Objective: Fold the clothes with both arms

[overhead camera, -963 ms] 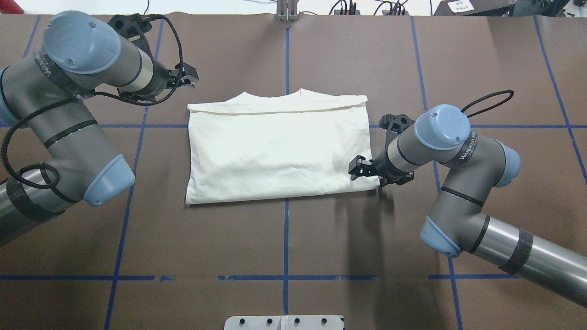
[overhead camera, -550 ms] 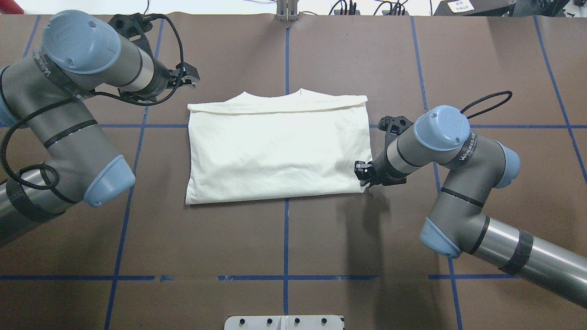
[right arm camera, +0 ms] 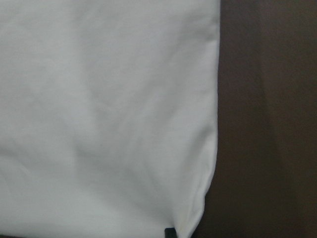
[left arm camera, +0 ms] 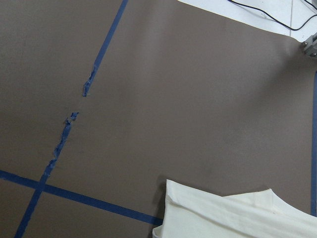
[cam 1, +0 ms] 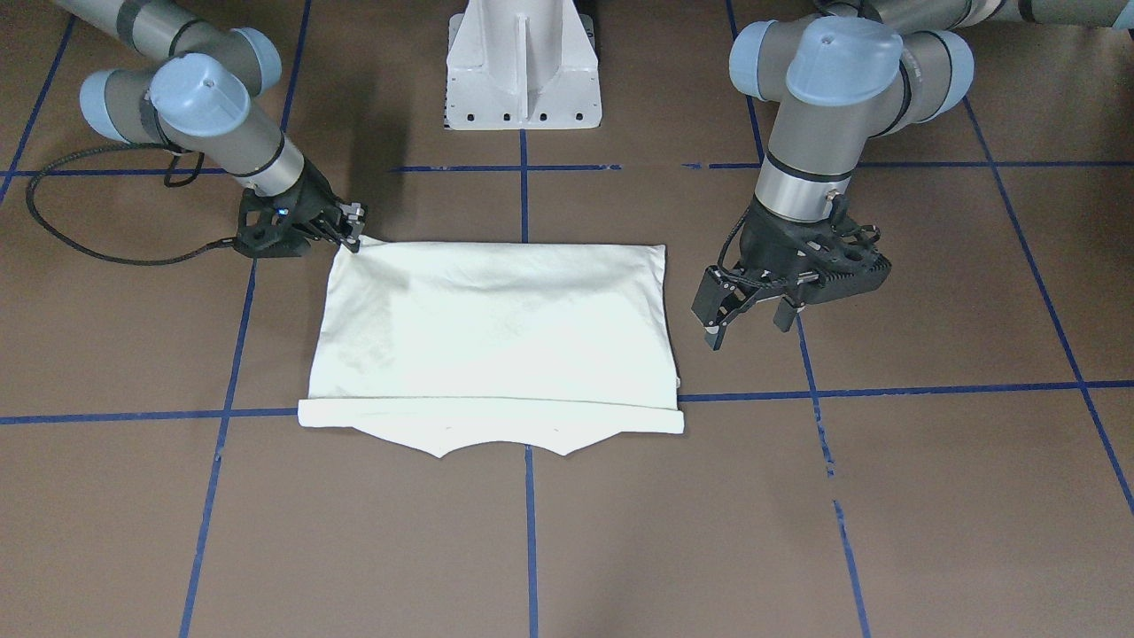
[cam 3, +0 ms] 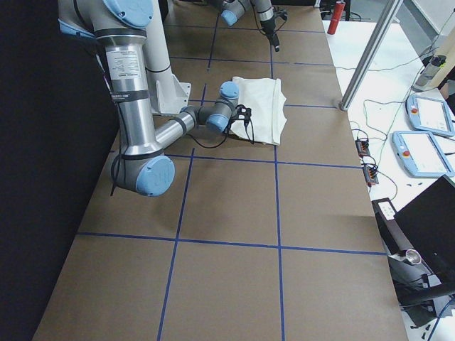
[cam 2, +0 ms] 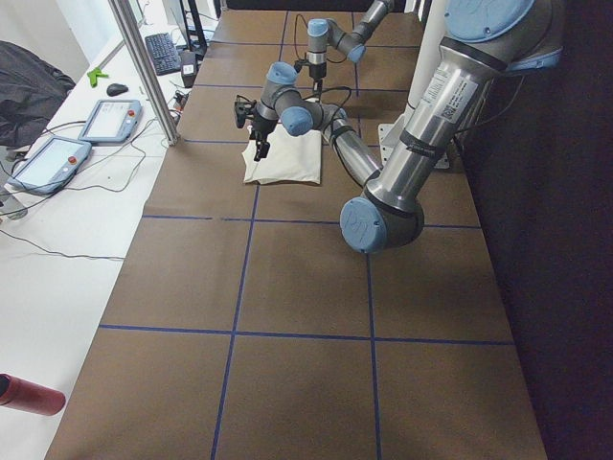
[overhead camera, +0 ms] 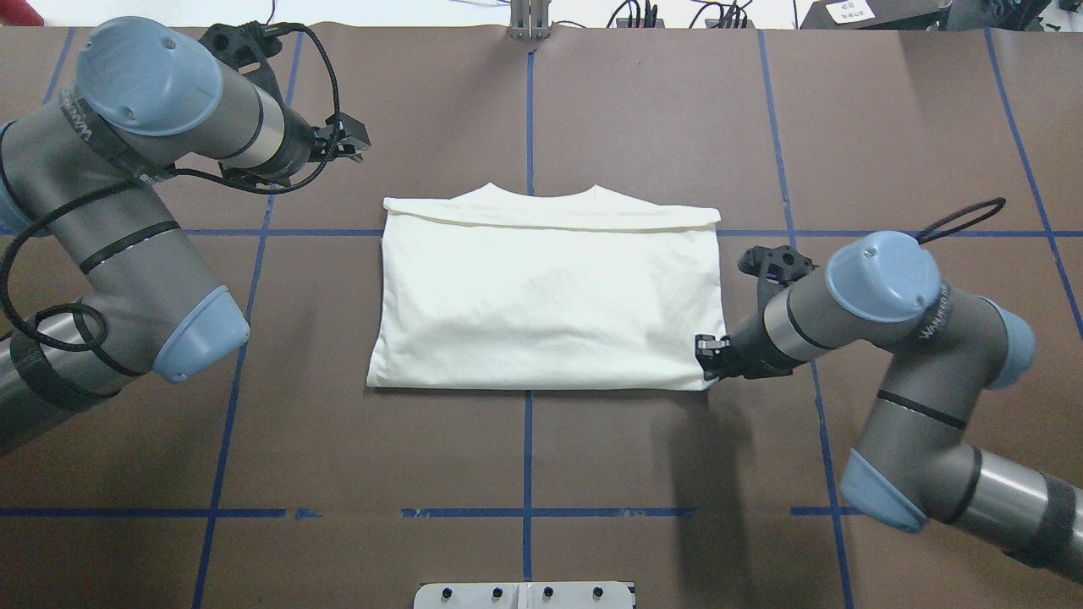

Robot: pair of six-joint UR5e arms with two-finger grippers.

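A white folded shirt [overhead camera: 550, 296] lies flat in the middle of the brown table, also seen in the front view [cam 1: 496, 337]. My right gripper [overhead camera: 706, 359] is low at the shirt's near right corner and shut on it, as the front view [cam 1: 352, 228] shows. The right wrist view is filled with white fabric [right arm camera: 109, 109], with a black fingertip [right arm camera: 170, 232] at its corner. My left gripper [overhead camera: 351, 144] is open and empty, held above the table just beyond the shirt's far left corner [cam 1: 749, 330]. The left wrist view shows that corner [left arm camera: 223, 213].
Blue tape lines [overhead camera: 527, 507] cross the brown table cover. The white pedestal base [cam 1: 523, 62] stands at the robot's side of the table. A side bench holds tablets [cam 2: 110, 120] behind a metal post [cam 2: 144, 67]. A red can [cam 2: 29, 395] lies beside the table.
My right gripper has closed on the shirt's near right corner and pulled the whole shirt to the right and a little toward the robot. The left arm has barely moved.
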